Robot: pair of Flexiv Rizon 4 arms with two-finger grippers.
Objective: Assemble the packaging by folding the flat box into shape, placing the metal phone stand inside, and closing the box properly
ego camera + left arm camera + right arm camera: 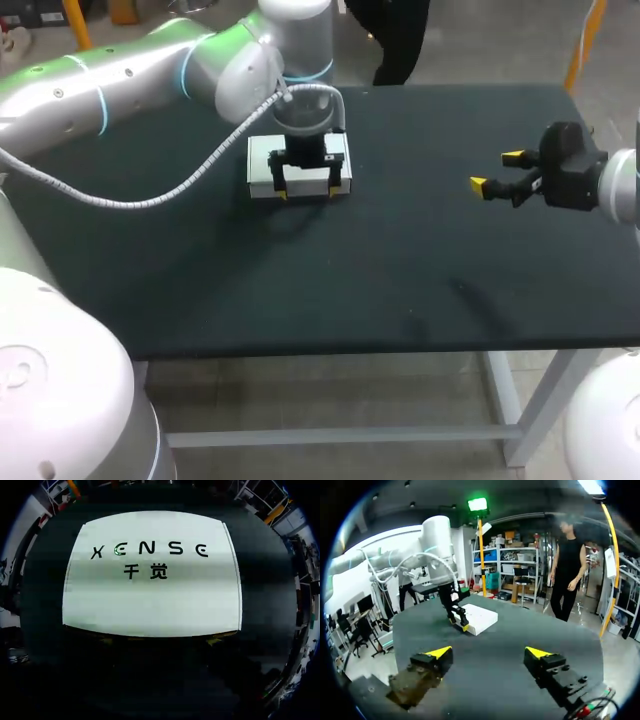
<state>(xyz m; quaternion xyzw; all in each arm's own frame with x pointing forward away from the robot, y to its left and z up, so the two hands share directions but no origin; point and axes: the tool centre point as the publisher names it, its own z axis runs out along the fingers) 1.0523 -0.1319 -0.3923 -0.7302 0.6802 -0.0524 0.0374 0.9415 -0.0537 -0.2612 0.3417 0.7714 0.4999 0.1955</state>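
A white box (300, 160) lies on the dark table, left of the middle and towards the back, printed face up. My left gripper (308, 191) hangs straight down over its near edge, open, with both yellow tips against the box's front side. In the left wrist view the box top (150, 595) lies just ahead of the left gripper (162, 640), whose tips show only dimly at the box's near edge. My right gripper (495, 170) is at the right, well above the table and far from the box, open and empty. The right wrist view shows the right gripper (489, 653), with the box (481, 618) and the left gripper (458, 620) far ahead.
The table (400, 280) is covered in dark cloth, with its front edge about three quarters of the way down the head view. A grey corrugated cable (150, 197) from my left arm sags over the table's left part.
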